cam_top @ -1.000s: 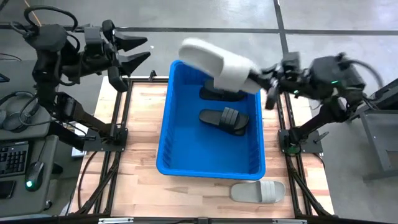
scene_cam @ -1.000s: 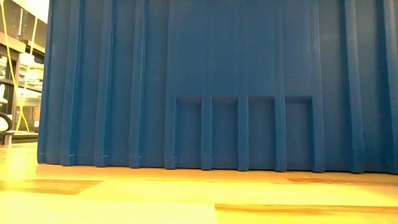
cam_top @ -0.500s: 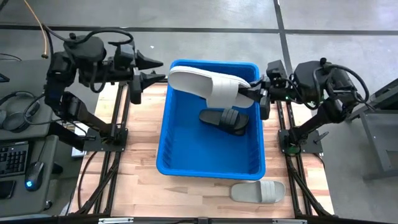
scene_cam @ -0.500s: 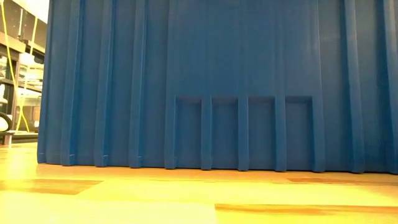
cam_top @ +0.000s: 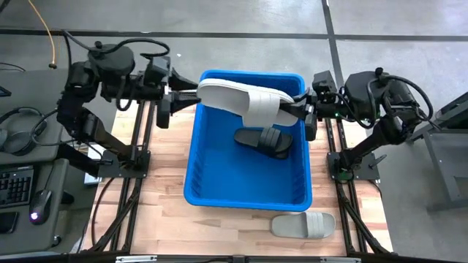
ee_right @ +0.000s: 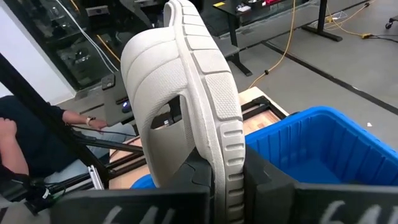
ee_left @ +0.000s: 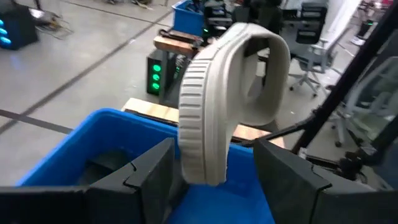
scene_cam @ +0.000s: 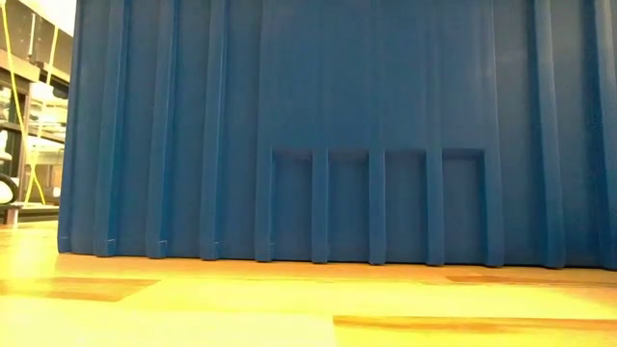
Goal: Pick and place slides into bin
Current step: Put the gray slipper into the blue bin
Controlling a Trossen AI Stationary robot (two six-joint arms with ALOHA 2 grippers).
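Note:
A white slide [cam_top: 238, 100] hangs over the far part of the blue bin [cam_top: 247, 196], with my right gripper [cam_top: 298, 109] shut on its end nearest the strap. My left gripper [cam_top: 191, 98] is open at the slide's other end [ee_left: 200, 155], one finger on each side. I cannot tell whether either finger touches it. A black slide [cam_top: 263, 140] lies on the bin's floor. Outside the bin, a grey slide [cam_top: 303, 224] rests on the table. The low view shows only the bin's wall [scene_cam: 337, 125]. My right gripper pinches the sole's end [ee_right: 225, 163] between its two fingers, just past the strap [ee_right: 152, 106]. The fingers come nearly level from the table's right and lie along the slide. The slide is lifted clear over the bin, turned on its edge, its free end toward the table's left.
The bin takes up the table's middle, with bare wood [cam_top: 164, 190] to its left and a narrower strip along its right. The table's black frame rails [cam_top: 139, 146] run along both sides. In the right wrist view, a person [ee_right: 15, 146] sits beyond the table.
My right gripper has sunk and swung the white slide from high and tilted to lying across the bin's far part. My left gripper has moved toward the table's right and near edge, tipping down, until its open fingers stand around the slide's free end.

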